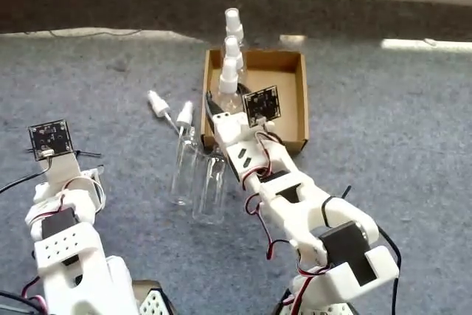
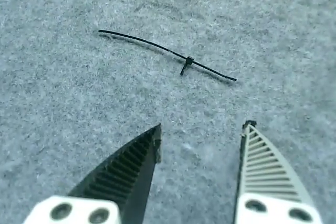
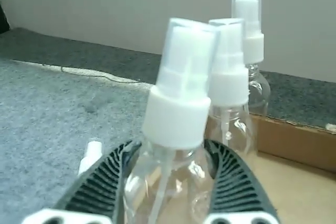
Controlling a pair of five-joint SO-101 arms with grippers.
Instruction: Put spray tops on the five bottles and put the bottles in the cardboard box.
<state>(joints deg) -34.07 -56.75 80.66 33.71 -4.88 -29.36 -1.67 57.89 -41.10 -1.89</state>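
Gripping a clear plastic bottle with a white spray top [image 3: 178,103], the right gripper [image 3: 169,145] has its ribbed jaws clamped on the bottle's shoulder from both sides. The bottle stands upright, its long axis vertical, at the left wall of the brown cardboard box [image 1: 286,101]. Whether its base rests on the box floor I cannot tell. Behind it, farther from the arm, two more capped clear bottles [image 1: 232,31] stand in a row along the same wall, so the box holds three; the rest of its floor is bare.

Outside the box, two uncapped clear bottles [image 1: 209,186] lie on their sides on the grey carpet [image 2: 63,103], just left of the right arm and between the two arms. Two loose white spray tops [image 1: 158,102] lie beyond them, near the box's left wall. The left gripper [image 2: 202,135] hangs over bare carpet with its jaws apart, holding nothing, a thin black cable tie [image 2: 173,52] lying ahead of it. The uncapped bottles seem nearer the right arm, though the left one is free.
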